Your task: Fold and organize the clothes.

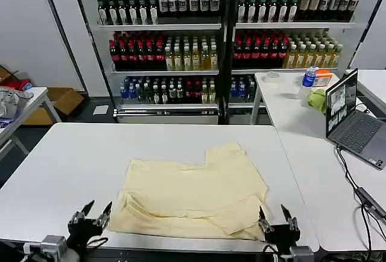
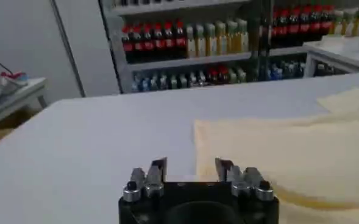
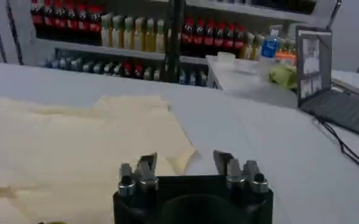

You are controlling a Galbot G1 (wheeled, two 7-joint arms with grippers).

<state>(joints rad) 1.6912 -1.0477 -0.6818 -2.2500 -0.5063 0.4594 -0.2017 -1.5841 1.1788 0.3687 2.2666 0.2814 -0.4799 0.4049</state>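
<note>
The clothes, one pale cream-yellow T-shirt (image 1: 193, 192), lie partly folded on the white table (image 1: 78, 159), with one sleeve sticking out at the far side. My left gripper (image 1: 90, 212) stands open at the table's near edge, just beside the shirt's near left corner, holding nothing. My right gripper (image 1: 275, 216) is open at the near right corner of the shirt, also with nothing in it. In the left wrist view the shirt (image 2: 289, 152) spreads ahead of the open gripper (image 2: 189, 166). In the right wrist view the shirt (image 3: 75, 140) lies ahead of the open gripper (image 3: 183, 161).
A second white table (image 1: 301, 135) adjoins on the right with an open laptop (image 1: 353, 120), cables (image 1: 362, 195), a lime-green cloth lump (image 1: 316, 99) and a water bottle (image 1: 308, 79). Shelves of bottles (image 1: 223, 32) stand behind. A small table (image 1: 18, 108) is at far left.
</note>
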